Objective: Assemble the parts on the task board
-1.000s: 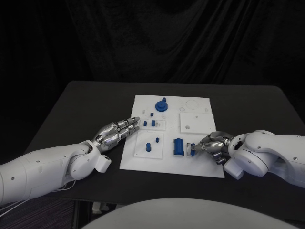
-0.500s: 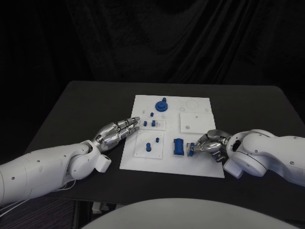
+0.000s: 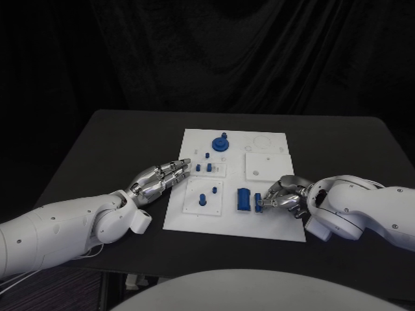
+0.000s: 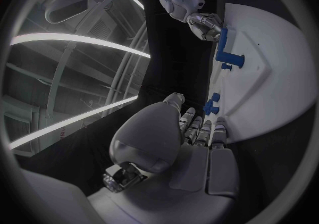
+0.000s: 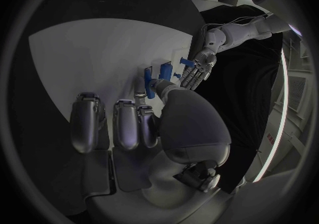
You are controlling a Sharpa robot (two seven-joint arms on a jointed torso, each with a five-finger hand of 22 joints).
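The right robot hand (image 3: 284, 194) pinches a small blue part (image 3: 258, 201) at the near right of the white task board (image 3: 264, 223), beside a blue block (image 3: 243, 199); the left robot hand (image 3: 161, 177) is held flat, fingers together, holding nothing, over the board's left edge.

The white task board (image 3: 264, 223) is lying flat in the middle of the black table, carrying small blue parts: a round knob (image 3: 222, 142) near its far edge, little pegs (image 3: 202, 168) and upright blocks (image 3: 243, 199) toward its near edge.
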